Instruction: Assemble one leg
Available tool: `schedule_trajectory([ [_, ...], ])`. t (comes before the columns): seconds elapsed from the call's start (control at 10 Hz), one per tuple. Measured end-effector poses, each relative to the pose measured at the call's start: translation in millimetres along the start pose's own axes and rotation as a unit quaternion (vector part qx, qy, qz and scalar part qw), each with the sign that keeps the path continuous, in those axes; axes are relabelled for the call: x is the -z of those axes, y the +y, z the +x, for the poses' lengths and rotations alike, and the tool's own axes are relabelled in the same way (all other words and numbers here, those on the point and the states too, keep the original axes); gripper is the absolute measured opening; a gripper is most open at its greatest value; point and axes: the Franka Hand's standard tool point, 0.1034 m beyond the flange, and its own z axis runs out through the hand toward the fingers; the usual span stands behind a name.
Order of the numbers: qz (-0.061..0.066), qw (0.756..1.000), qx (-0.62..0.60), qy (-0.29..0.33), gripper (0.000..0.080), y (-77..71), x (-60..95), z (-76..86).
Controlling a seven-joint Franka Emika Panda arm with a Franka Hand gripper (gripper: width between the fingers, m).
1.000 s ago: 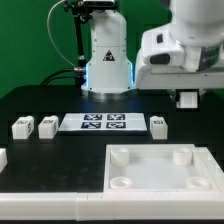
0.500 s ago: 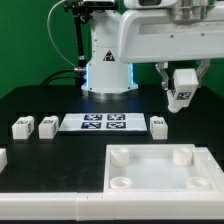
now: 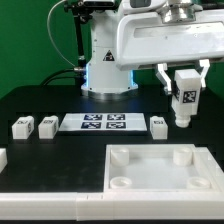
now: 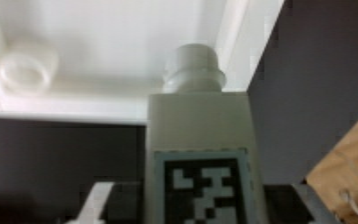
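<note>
My gripper is shut on a white leg and holds it upright in the air, its marker facing the camera. It hangs above the table's far right, behind the large white panel. In the wrist view the leg fills the middle between my fingers, and its round peg end points at the panel's edge. A corner hole shows to one side of the peg. Three more legs lie on the black table.
The marker board lies between the loose legs. The robot base stands behind it. A white part shows at the exterior view's left edge. A tan surface borders the wrist view.
The arm has moved further toward the middle of the exterior view and brought the leg down. The leg was tilted half a second ago and now hangs upright, slightly lower and further to the exterior view's right.
</note>
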Motion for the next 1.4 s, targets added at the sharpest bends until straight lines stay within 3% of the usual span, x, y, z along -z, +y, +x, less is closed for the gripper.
schedule_trajectory([
  [0.1,-0.005,0.998,0.012,0.063,0.0290,-0.4,-7.2,12.4],
  [0.2,-0.006,1.000,0.012,0.023,0.0290,-1.0,-17.3,-7.0],
  [0.6,-0.007,0.999,0.019,0.026,0.0290,0.5,-17.1,-5.4],
  [0.7,-0.009,0.999,0.024,0.024,0.0290,3.5,-23.3,-9.6],
  [1.0,-0.012,0.999,0.025,0.032,0.0290,9.3,-53.2,13.7],
  [1.4,-0.009,1.000,0.015,0.019,0.0290,0.4,-73.3,-2.8],
])
